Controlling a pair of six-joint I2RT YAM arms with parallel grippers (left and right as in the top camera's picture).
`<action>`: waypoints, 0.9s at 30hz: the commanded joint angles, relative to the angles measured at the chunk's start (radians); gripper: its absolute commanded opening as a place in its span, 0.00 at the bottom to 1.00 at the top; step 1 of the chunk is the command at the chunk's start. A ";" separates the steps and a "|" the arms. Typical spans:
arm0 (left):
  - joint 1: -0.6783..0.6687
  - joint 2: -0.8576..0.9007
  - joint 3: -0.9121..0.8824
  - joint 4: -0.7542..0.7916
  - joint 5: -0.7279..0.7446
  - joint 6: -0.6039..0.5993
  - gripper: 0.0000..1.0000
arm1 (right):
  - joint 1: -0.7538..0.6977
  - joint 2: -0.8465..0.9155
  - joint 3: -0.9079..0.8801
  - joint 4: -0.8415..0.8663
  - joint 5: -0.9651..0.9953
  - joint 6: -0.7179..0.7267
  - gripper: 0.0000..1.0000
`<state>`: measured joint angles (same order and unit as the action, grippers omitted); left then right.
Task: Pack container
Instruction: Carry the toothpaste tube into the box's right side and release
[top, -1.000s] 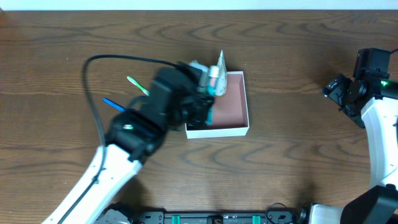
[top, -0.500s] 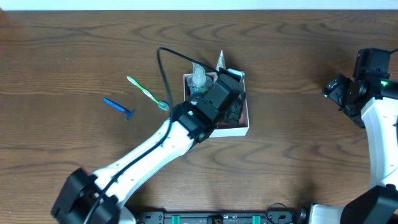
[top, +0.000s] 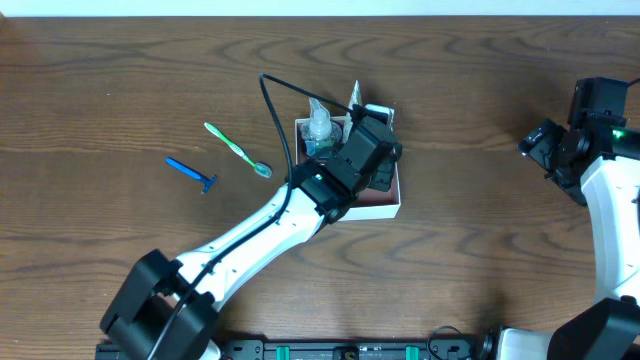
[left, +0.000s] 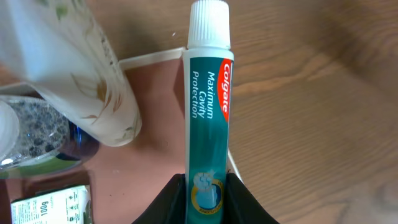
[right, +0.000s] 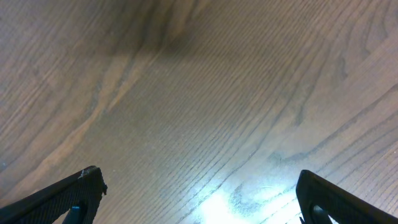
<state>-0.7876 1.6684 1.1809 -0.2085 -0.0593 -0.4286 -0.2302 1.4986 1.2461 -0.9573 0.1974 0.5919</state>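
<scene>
The container (top: 387, 207) is a square white-walled box with a reddish-brown floor, at the table's middle. My left gripper (top: 378, 150) hangs over its right part, shut on a teal toothpaste tube (left: 209, 93) with a white cap. The tube lies along the box's right wall (left: 149, 59), cap over the far rim. Inside the box are a clear bottle (top: 318, 128), a white pouch (left: 81, 74) and a small labelled item (left: 46, 205). My right gripper (right: 199, 193) is open over bare wood at the far right (top: 540, 145).
A green toothbrush (top: 236, 148) and a blue razor (top: 190, 172) lie on the wood left of the container. A black cable (top: 275, 110) loops from the left arm over the box's left side. The left arm crosses the table's front left.
The left arm swung right from beside the box's left edge to over the box, carrying the toothpaste, then shifted slightly further right. The right arm has not moved.
</scene>
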 joint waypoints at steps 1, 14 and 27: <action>-0.009 0.025 0.013 0.010 -0.040 -0.049 0.22 | -0.006 0.005 0.001 -0.001 0.004 -0.002 0.99; -0.027 0.056 0.013 0.031 -0.065 -0.052 0.30 | -0.006 0.005 0.001 -0.001 0.004 -0.002 0.99; -0.076 -0.064 0.032 -0.002 -0.050 0.028 0.40 | -0.006 0.005 0.001 -0.001 0.004 -0.002 0.99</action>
<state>-0.8322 1.6909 1.1809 -0.1963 -0.1051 -0.4465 -0.2302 1.4986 1.2461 -0.9569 0.1974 0.5919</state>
